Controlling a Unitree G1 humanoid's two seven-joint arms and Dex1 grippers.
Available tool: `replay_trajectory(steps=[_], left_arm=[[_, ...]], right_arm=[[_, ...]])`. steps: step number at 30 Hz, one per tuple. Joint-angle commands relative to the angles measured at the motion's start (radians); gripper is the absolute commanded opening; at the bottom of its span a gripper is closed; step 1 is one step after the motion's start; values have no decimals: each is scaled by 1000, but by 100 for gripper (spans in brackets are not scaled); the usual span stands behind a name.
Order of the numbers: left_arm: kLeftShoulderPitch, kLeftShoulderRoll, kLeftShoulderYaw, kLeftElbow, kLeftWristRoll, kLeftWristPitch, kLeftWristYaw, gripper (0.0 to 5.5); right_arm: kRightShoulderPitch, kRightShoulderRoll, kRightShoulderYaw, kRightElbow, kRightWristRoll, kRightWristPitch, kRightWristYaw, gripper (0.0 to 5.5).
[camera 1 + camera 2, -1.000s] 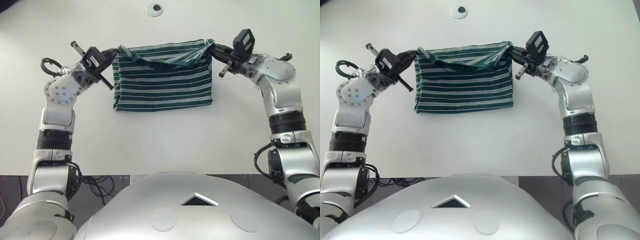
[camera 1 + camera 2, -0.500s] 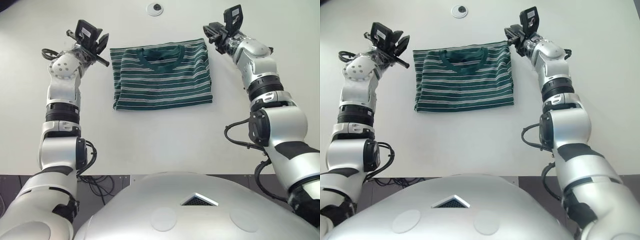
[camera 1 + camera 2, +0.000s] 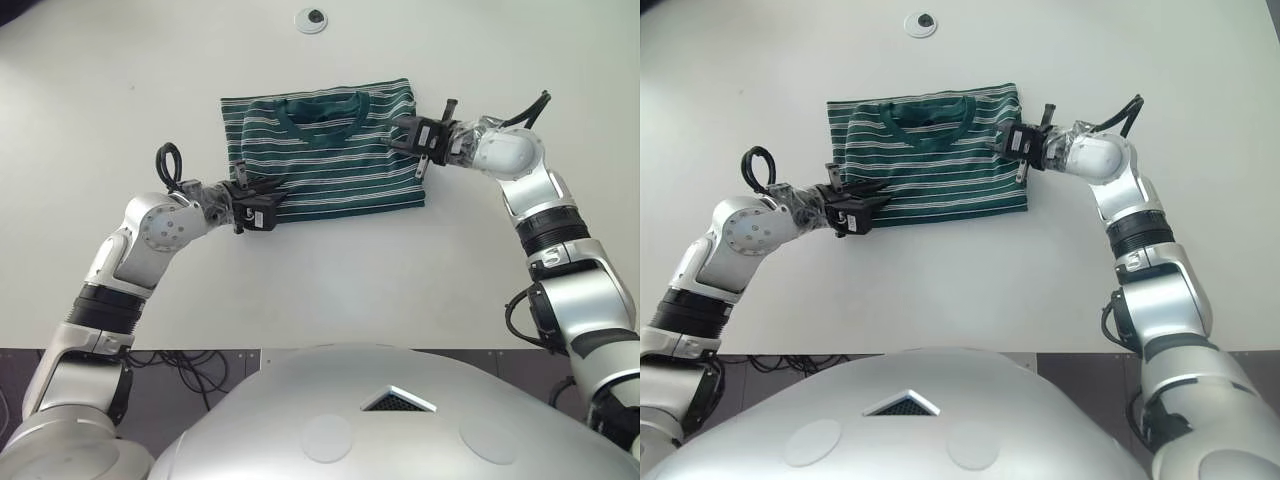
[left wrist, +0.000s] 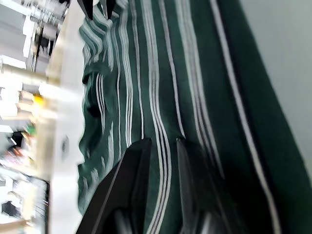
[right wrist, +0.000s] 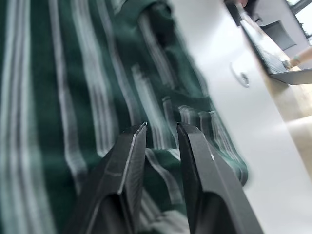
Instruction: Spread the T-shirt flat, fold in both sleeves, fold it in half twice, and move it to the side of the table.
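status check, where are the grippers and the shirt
Left gripper at T-shirt near-left corner, right gripper at its right edge, jaws slightly apart. T-shirt folded, flat on table. Round disc beyond it, apart.

— What is the right gripper [image 5: 162,127] doing?
— It is pointing across the green striped T-shirt [image 5: 63,97]. Its two dark fingers [image 5: 126,170] are standing a little apart, gripping nothing.
— And beside the cloth?
— The white table [image 5: 219,122] is showing, and a small round disc [image 5: 241,78] is lying on it, apart from the shirt.
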Motion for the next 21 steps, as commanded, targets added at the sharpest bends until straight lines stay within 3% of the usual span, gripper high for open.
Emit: replay_trajectory(steps=[1, 4, 8, 13, 17, 21], left_arm=[[-35, 64, -59, 85, 175, -60, 64, 92], [-71, 105, -93, 91, 295, -127, 129, 92], [-218, 174, -183, 167, 597, -171, 273, 92], [-344, 180, -243, 104, 794, -219, 480, 92], [-473, 185, -324, 159, 958, -269, 700, 92], [-462, 202, -210, 175, 777, -274, 775, 92]], right_arm=[[43, -70, 120, -62, -131, -33, 82, 112], [142, -105, 194, -248, -45, 5, 256, 112], [275, -112, 287, -676, 200, 225, 444, 112], [282, 70, 325, -743, 206, 290, 329, 112], [301, 108, 301, -707, 202, 285, 261, 112], [328, 59, 156, -750, 339, 330, 255, 112]])
